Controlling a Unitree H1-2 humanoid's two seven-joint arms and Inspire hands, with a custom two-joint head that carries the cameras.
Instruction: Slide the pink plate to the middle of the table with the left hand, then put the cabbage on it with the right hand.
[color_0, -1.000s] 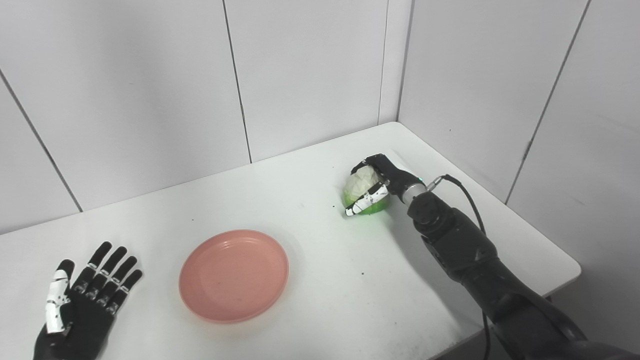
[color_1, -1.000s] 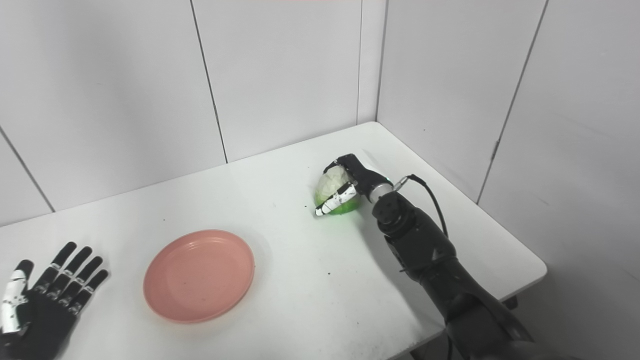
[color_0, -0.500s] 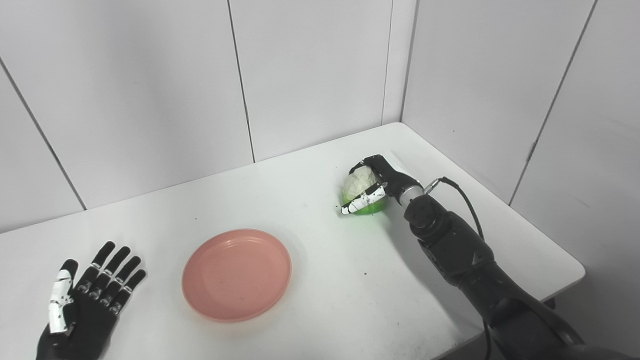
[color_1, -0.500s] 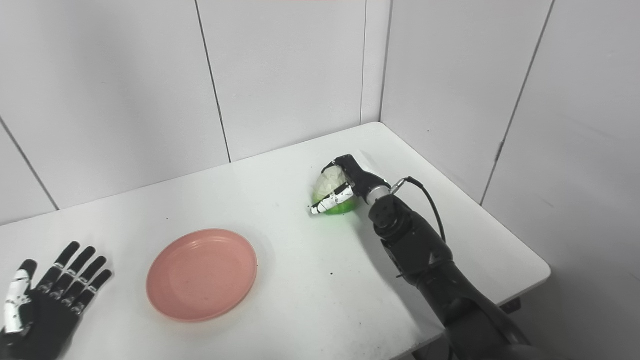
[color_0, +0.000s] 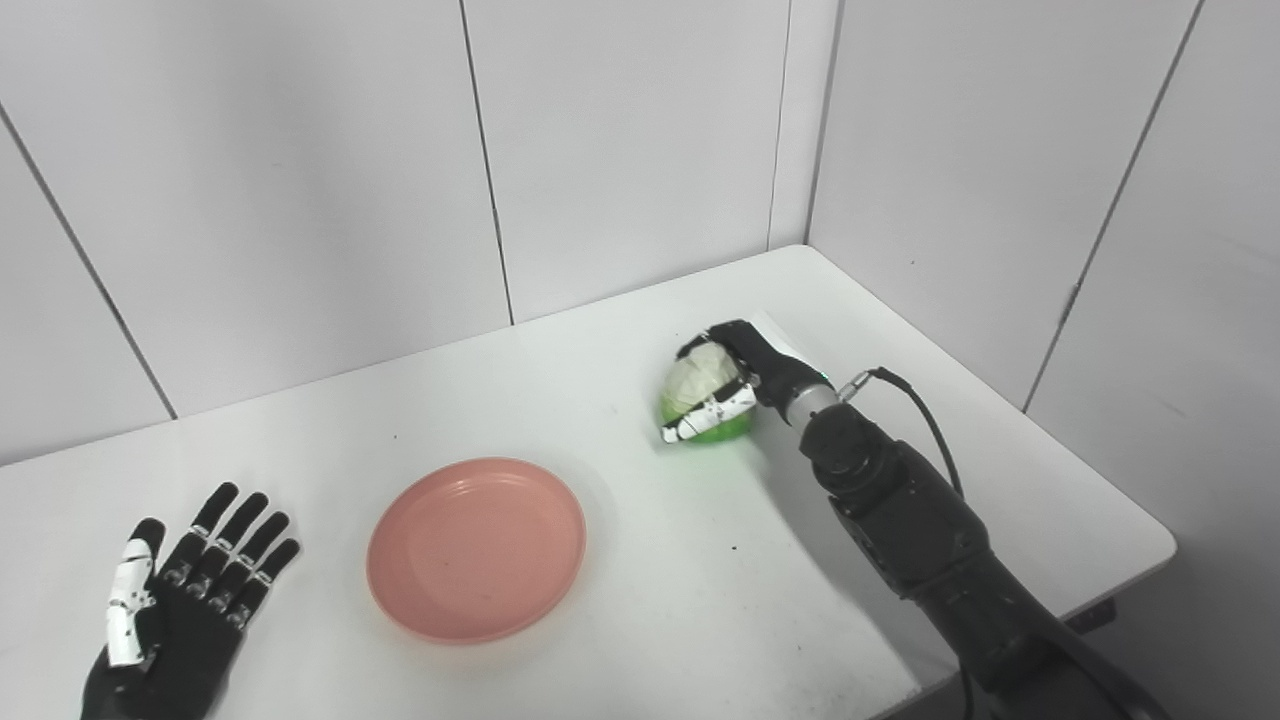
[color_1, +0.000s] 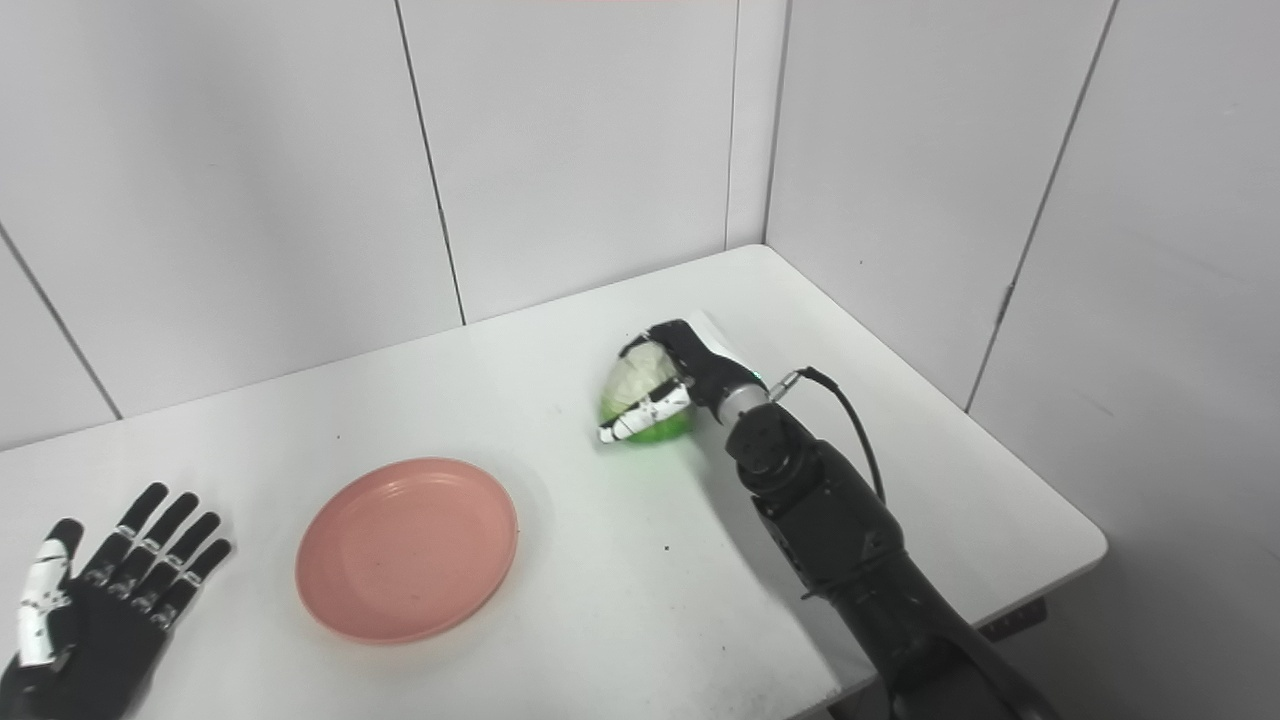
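The pink plate (color_0: 476, 547) lies flat on the white table (color_0: 620, 600), left of the middle. My right hand (color_0: 735, 385) is shut on the cabbage (color_0: 697, 398), a pale ball with a green underside, and holds it a little above the table to the right of the plate; it also shows in the right eye view (color_1: 640, 400). My left hand (color_0: 175, 620) rests open and flat, fingers spread, at the table's front left, apart from the plate.
White wall panels (color_0: 300, 170) close the table at the back and on the right. The table's right edge (color_0: 1150, 540) runs close to my right arm (color_0: 900, 520). A cable (color_0: 930, 420) loops off the right wrist.
My right hand has lifted the cabbage and carried it a little left toward the plate. The camera has shifted slightly. The left hand and plate have not moved.
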